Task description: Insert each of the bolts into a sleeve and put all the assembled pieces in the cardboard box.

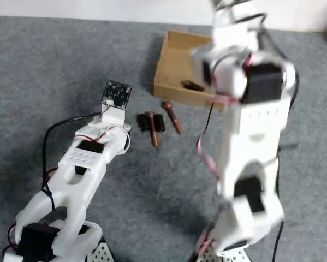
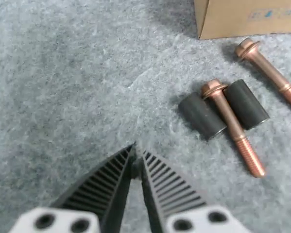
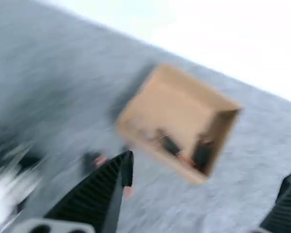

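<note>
Here | left tool [image 2: 137, 162] pinched together; bolt [image 2: 231, 127] between sleeves [image 2: 201, 115] ahead, apart

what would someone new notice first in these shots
A copper bolt lying between two dark sleeves, with a second bolt beside them, stands out on the grey carpet just in front of the cardboard box. The tall white right arm rises by the box, the right hand open over it. The left hand is shut, low over the carpet short of the parts.
</note>
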